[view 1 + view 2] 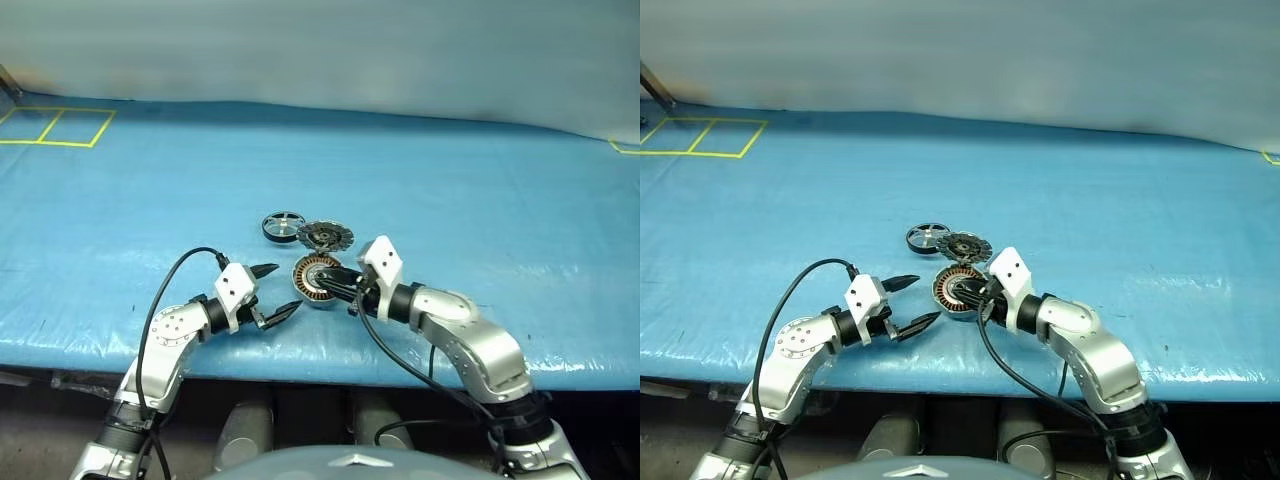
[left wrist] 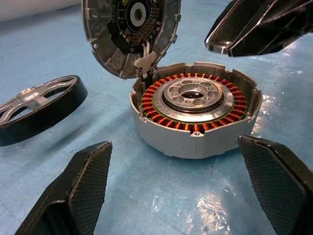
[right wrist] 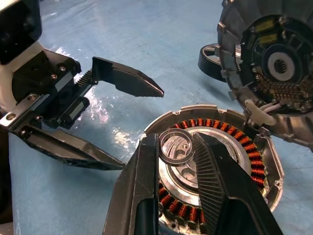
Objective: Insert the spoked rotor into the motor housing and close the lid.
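The motor housing [image 1: 314, 284] sits on the blue cover with its copper windings [image 2: 161, 115] showing. Its lid [image 1: 325, 236] stands tilted open at the far edge, dark segmented face [image 3: 279, 63] towards me. The spoked rotor [image 1: 283, 226] lies flat just left of the lid, apart from both grippers. My right gripper [image 3: 175, 139] hovers over the housing's centre hub, shut on a small silver ring [image 3: 172, 157] pinched between its tips. My left gripper [image 1: 285, 288] stands open just left of the housing, with nothing between its fingers [image 2: 68, 196].
A blue sheet [image 1: 480, 200] covers the table; its front edge runs just below both arms. Yellow tape squares [image 1: 60, 127] mark the far left corner. A black cable [image 1: 165, 290] loops over the left forearm.
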Robot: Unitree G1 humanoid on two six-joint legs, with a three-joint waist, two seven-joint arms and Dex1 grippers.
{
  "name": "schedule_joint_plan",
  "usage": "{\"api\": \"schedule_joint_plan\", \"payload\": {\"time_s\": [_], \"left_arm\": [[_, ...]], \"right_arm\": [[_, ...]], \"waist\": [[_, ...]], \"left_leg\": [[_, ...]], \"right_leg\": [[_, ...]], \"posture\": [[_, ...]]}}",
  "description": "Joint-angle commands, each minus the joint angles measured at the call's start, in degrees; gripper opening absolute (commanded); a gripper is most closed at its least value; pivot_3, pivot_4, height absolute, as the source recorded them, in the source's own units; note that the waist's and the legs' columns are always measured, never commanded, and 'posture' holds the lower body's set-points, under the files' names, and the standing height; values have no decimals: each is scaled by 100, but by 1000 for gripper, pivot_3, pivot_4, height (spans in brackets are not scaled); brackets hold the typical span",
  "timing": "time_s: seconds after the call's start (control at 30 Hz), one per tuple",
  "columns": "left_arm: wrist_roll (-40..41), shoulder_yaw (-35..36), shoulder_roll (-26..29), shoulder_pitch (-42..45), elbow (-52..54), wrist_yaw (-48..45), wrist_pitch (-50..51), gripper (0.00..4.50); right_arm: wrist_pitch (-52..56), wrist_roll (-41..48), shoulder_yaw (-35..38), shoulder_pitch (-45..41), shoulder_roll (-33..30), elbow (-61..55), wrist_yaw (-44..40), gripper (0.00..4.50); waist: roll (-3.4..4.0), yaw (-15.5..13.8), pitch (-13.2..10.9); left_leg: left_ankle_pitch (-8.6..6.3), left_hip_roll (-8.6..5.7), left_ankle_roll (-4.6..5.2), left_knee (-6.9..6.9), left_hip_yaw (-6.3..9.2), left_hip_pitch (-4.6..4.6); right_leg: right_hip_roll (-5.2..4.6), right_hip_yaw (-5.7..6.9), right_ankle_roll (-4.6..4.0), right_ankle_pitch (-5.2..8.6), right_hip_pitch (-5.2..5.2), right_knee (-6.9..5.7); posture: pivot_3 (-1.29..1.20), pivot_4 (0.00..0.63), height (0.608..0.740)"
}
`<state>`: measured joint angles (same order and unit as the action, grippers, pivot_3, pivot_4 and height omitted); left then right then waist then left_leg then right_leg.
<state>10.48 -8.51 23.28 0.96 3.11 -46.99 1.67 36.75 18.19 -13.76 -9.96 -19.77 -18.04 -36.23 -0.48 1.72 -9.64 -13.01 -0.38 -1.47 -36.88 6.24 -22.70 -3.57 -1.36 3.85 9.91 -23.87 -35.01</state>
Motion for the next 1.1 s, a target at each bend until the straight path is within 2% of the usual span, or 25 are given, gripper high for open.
{"api": "schedule_joint_plan", "payload": {"time_s": [0.03, 0.27, 1.1], "left_arm": [[236, 108, -57, -86, 84, -82, -258, 4500], [501, 203, 17, -272, 166, -191, -213, 4500], [351, 92, -57, -387, 51, -173, -591, 4500]], "right_arm": [[-248, -117, -55, -237, 125, 176, 67, 699], [-353, -244, -145, -323, 161, 441, -6, 699], [-512, -658, -325, -278, 27, 518, 31, 699]], "waist": [[0, -2, 0], [0, -3, 0], [0, 1, 0]], "left_leg": [[0, 0, 0, 0, 0, 0], [0, -1, 0, 9, 1, 0], [0, -1, 0, 3, 1, 1]], "right_leg": [[0, 0, 0, 0, 0, 0], [0, 0, 0, 0, -2, 1], [0, 0, 0, 0, 0, -1]], "posture": [[0, 150, 740], [0, 150, 740], [0, 150, 740]]}}
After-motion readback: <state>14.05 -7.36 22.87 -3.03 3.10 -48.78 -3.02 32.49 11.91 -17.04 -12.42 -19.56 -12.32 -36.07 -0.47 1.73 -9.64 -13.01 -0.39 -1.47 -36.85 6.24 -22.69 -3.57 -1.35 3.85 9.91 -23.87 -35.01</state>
